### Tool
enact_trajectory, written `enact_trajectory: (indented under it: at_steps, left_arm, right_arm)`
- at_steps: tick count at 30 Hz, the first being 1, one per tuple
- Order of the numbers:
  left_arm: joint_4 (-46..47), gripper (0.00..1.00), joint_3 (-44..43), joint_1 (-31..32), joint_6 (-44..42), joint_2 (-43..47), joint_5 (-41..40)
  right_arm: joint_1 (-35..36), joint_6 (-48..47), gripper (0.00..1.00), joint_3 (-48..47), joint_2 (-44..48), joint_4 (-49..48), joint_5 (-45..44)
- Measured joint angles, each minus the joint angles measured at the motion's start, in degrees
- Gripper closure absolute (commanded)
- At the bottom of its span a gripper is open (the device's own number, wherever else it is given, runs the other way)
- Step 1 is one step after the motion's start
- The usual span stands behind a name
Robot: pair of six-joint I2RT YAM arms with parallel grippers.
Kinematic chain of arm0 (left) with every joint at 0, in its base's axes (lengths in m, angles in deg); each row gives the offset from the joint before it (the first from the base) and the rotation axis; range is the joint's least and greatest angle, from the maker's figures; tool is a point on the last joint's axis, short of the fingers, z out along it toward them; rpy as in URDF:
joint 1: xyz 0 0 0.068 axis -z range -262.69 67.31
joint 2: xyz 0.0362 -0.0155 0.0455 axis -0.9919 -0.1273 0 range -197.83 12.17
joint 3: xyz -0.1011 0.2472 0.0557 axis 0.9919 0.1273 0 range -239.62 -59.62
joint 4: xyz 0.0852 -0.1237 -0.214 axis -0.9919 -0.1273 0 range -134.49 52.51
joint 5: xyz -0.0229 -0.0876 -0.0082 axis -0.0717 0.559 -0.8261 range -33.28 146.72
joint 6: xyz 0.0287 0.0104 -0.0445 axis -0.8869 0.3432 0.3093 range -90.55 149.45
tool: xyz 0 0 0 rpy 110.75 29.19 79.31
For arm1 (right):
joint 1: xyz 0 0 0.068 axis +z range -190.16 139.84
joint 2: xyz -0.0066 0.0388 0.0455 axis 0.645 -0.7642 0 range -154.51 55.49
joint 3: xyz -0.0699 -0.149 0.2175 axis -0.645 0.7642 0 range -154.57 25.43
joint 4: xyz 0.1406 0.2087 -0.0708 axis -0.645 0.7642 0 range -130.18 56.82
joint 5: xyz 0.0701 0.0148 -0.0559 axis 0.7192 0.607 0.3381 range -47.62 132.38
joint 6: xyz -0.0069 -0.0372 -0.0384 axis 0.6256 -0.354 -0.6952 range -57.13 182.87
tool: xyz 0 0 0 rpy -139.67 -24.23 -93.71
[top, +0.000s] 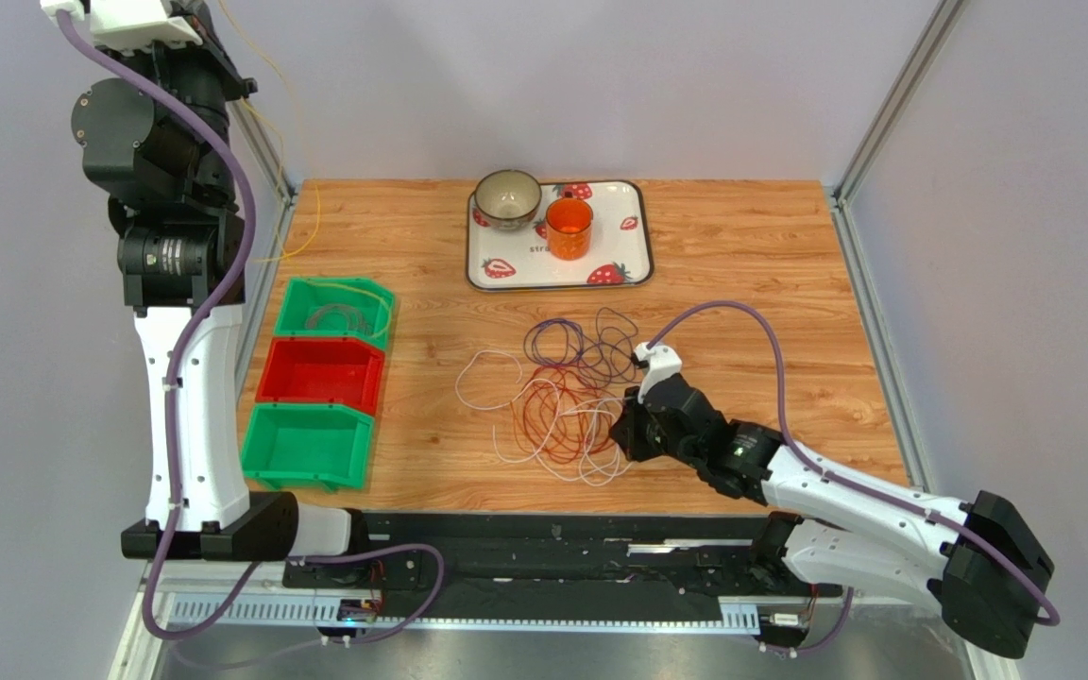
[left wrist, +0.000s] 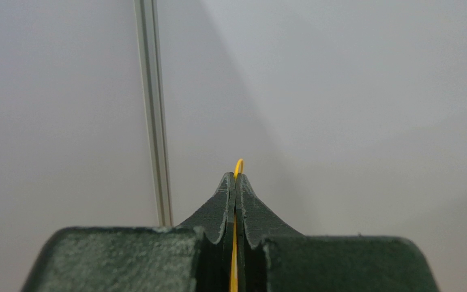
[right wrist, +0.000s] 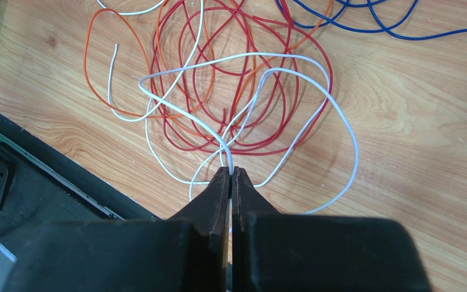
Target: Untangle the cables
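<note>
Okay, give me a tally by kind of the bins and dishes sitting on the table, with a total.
Green bins: 2
Red bin: 1
Tray: 1
Bowl: 1
Orange cup: 1
Total: 6

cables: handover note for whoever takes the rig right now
Grippers: the left gripper is raised high, fingers shut on the yellow cable. The right gripper is low, fingers shut on a white cable at the pile's near edge.
Cables: the pile lies tangled mid-table.
Done: yellow looks clear of the pile.
To do: set yellow aside, draw white free, then the rest.
</note>
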Motion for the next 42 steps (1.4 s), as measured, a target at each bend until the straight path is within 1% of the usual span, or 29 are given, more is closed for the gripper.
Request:
enact_trajectory:
  at_steps: [8,13,17,24,28,33,42]
  left_arm:
    - [0.4,1.0,0.3,-1.2,-0.8,-1.5,-0.3]
    - [1.9,1.0,2.7,-2.7,-1.0,-1.0,-1.6]
    - [4.1,1.0,8.4,-3.4,-1.0,0.1,-3.2]
    - [5.8,1.0,19.7,-7.2,1.9,1.5,-4.0]
    - [7.0,1.0,25.9,-9.0,4.3,3.4,-3.0]
    - [9.4,1.0,31.8,-10.6,7.7,6.3,-1.1]
    - [12.4,1.0,41.1,-11.0,12.0,11.9,3.0]
  right_arm:
    - [-0.1,-0.2,1.0,0.4,-1.4,-2.2,0.5]
    - [-0.6,-0.2,1.0,0.7,-1.4,-3.3,1.1]
    - [-1.1,-0.2,1.0,1.4,-1.4,-3.7,1.5]
    - [-1.9,-0.2,1.0,2.0,-1.5,-4.1,2.4]
    - [-2.3,-0.2,1.0,2.1,-1.6,-4.2,2.9]
    - [-2.6,-0.2,1.0,2.2,-1.8,-4.5,3.1]
    - [-3.1,-0.2,1.0,2.3,-1.8,-4.6,3.5]
